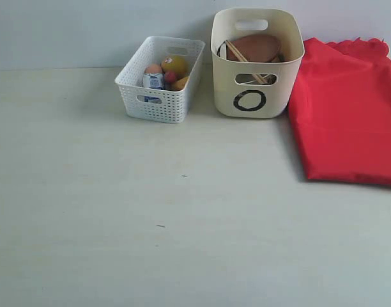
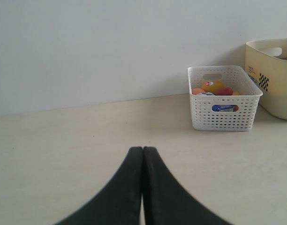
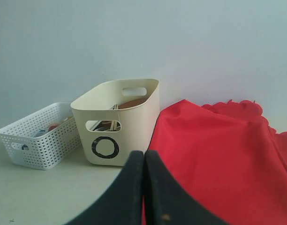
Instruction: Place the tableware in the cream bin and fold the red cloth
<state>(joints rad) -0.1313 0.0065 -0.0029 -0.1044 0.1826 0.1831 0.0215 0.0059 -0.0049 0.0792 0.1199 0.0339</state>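
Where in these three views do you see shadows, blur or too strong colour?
Exterior view: soft even light, faint shadows beside the cream bin; the red cloth looks oversaturated. Left wrist view: the left gripper is a soft-edged dark shape, the white basket sharp. Right wrist view: slightly hazy, the right gripper likewise soft.

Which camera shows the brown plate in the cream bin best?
The exterior view: it looks down into the cream bin and shows most of the brown plate. The right wrist view catches only a brown sliver above the rim. The left wrist view shows just the bin's corner, with a small edge of the plate.
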